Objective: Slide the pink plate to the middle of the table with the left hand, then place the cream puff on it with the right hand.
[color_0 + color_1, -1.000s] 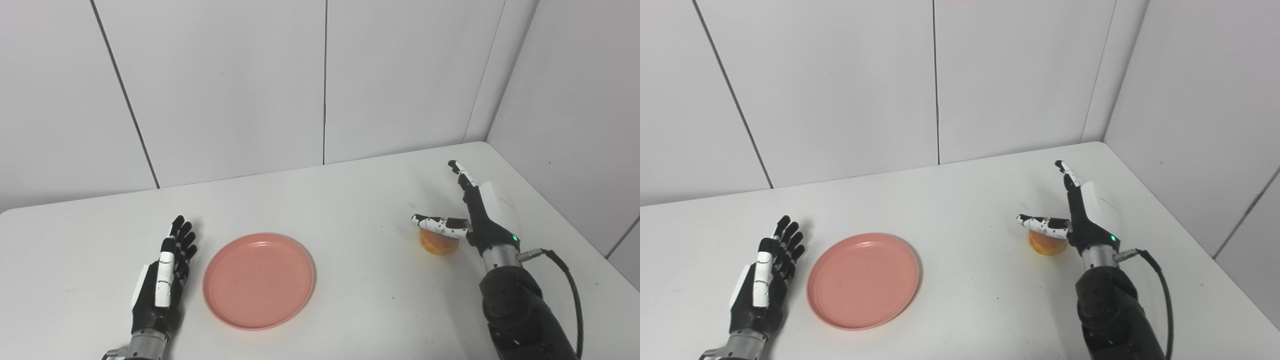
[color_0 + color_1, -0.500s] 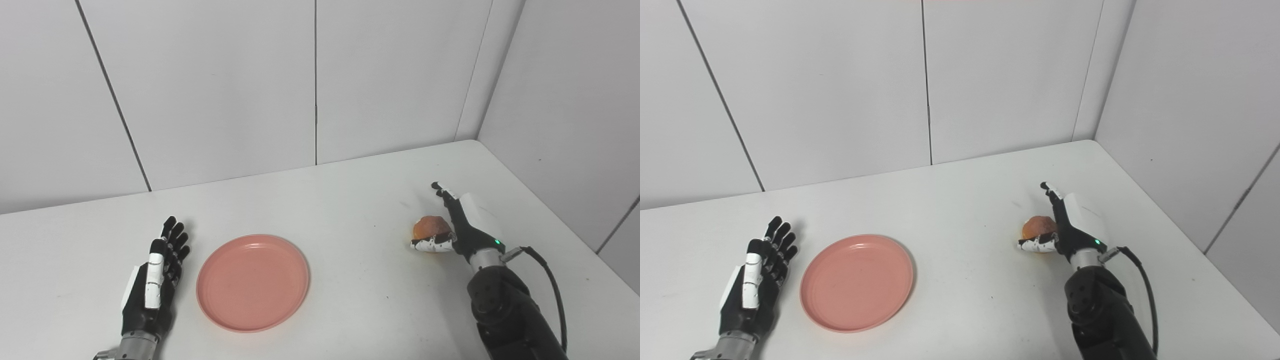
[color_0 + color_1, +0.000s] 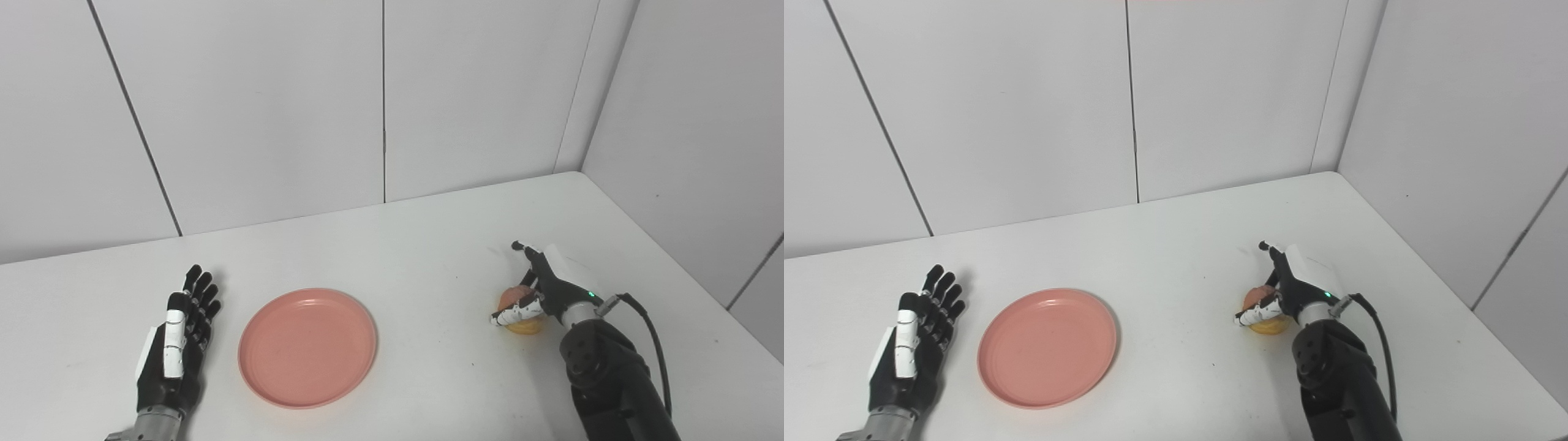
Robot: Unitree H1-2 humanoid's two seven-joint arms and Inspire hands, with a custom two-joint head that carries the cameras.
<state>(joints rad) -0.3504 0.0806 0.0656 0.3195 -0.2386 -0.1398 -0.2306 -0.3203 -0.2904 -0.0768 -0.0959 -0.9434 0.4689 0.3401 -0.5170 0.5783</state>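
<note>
The pink plate (image 3: pixel 306 346) lies on the white table (image 3: pixel 422 251), left of the middle. Beside its left rim my left hand (image 3: pixel 174 352) rests flat and open, apart from the plate and holding nothing. At the right, my right hand (image 3: pixel 542 286) is shut on the cream puff (image 3: pixel 525 326), a round golden pastry with a browner top. The thumb lies across its front and the fingers curl behind it, one fingertip still stretched out. I cannot tell whether the puff touches the table or hangs just above it.
White wall panels stand behind the table and along its right side, meeting at the far right corner. A black cable (image 3: pixel 649 331) loops off my right wrist. The table's right edge runs close to that arm.
The camera has shifted a little. My right hand went from open with the thumb over the puff to closed around it, and has drawn nearer to me. The left hand moved a little left, away from the plate, which stayed put.
</note>
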